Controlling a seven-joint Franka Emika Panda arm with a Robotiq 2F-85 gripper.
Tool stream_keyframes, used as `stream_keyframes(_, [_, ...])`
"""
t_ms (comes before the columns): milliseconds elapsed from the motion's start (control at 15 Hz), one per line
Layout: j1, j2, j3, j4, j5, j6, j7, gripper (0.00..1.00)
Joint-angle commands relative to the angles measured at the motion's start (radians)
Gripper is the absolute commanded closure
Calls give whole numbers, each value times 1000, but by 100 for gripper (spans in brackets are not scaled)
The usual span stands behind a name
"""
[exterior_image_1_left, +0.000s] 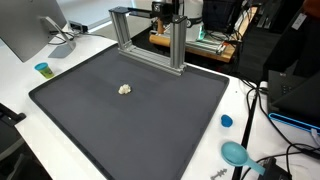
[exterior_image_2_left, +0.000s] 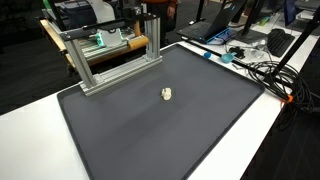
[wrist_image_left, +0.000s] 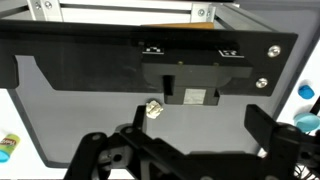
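Note:
A small crumpled cream lump (exterior_image_1_left: 125, 89) lies alone near the middle of a dark grey mat (exterior_image_1_left: 170, 120); it shows in both exterior views (exterior_image_2_left: 167, 94) and in the wrist view (wrist_image_left: 154, 108). My gripper (wrist_image_left: 200, 128) is open and empty, its two black fingers spread wide at the bottom of the wrist view, well above the mat. The lump sits beyond the left finger and is not touched. A black plate with screws fills the upper part of the wrist view. In both exterior views the gripper is out of sight.
An aluminium frame (exterior_image_1_left: 150, 40) stands at the mat's far edge (exterior_image_2_left: 115, 60). A small yellow-green tub with a teal lid (exterior_image_1_left: 42, 69), a blue lump (exterior_image_1_left: 226, 121) and a teal scoop (exterior_image_1_left: 237, 153) lie on the white table. A monitor (exterior_image_1_left: 25, 30) and cables (exterior_image_2_left: 262, 68) flank the mat.

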Motion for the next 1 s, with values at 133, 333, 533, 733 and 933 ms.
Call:
stream_keyframes(133, [0, -2, 10, -1, -8, -10, 9, 0])
stream_keyframes(333, [5, -8, 26, -13, -6, -1, 21, 0])
stream_keyframes(533, [-4, -8, 45, -20, -15, -10, 43, 0])
stream_keyframes(733, [-10, -6, 62, -27, -19, -41, 70, 0])
stream_keyframes(933, [-16, 9, 75, -25, -14, -70, 114, 0])
